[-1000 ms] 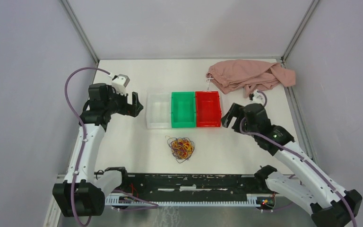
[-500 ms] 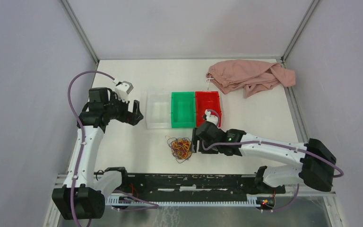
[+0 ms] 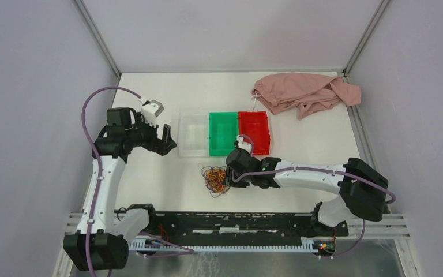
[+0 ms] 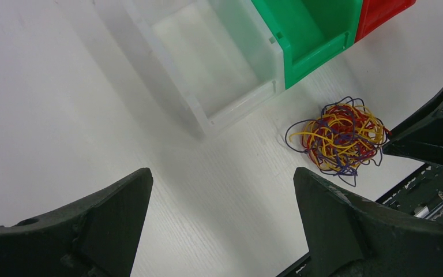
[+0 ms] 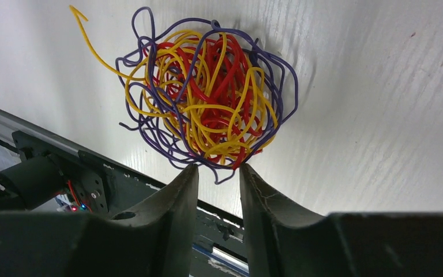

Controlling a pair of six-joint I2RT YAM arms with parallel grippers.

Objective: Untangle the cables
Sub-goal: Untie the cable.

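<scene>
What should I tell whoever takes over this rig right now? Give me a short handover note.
Left gripper: open, holding nothing, hovering left of the clear bin.
Right gripper: down at the near edge of the cables, jaws a narrow gap apart with a purple loop between the tips. Whether it grips cannot be told.
Where: the cables lie in one red, yellow and purple tangle on the table, in front of the green bin.
Done: nothing separated yet.
Left: pull every strand apart.
</scene>
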